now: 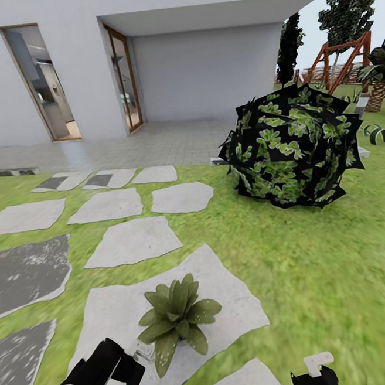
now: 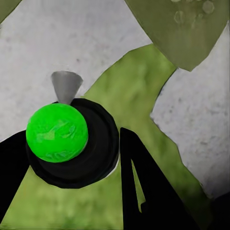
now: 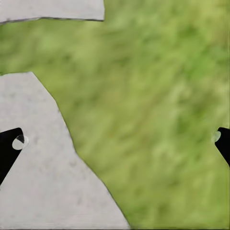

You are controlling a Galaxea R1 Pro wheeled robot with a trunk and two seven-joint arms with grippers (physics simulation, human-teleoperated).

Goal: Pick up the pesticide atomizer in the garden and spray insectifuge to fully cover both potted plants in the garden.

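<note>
With your left tool (image 2: 72, 158) clamped around the pesticide atomizer (image 2: 72, 143) and your right tool (image 3: 115, 139) spread open over the lawn (image 1: 318, 274), aim the nozzle squarely at the potted plant (image 1: 176, 317) on the stepping stone (image 1: 227, 307) near its lower edge, sweeping every leaf.

A white house wall (image 1: 204, 68) stands at the back, with a wood-framed window (image 1: 41, 83) and glass door (image 1: 124, 78) above a grey paved patio (image 1: 152, 143). Pale stepping stones (image 1: 132, 240) cross a green lawn (image 1: 318, 274). A rounded dark leafy shrub (image 1: 291, 147) sits right; trees (image 1: 348, 9) and a red wooden frame (image 1: 344, 54) behind
</note>
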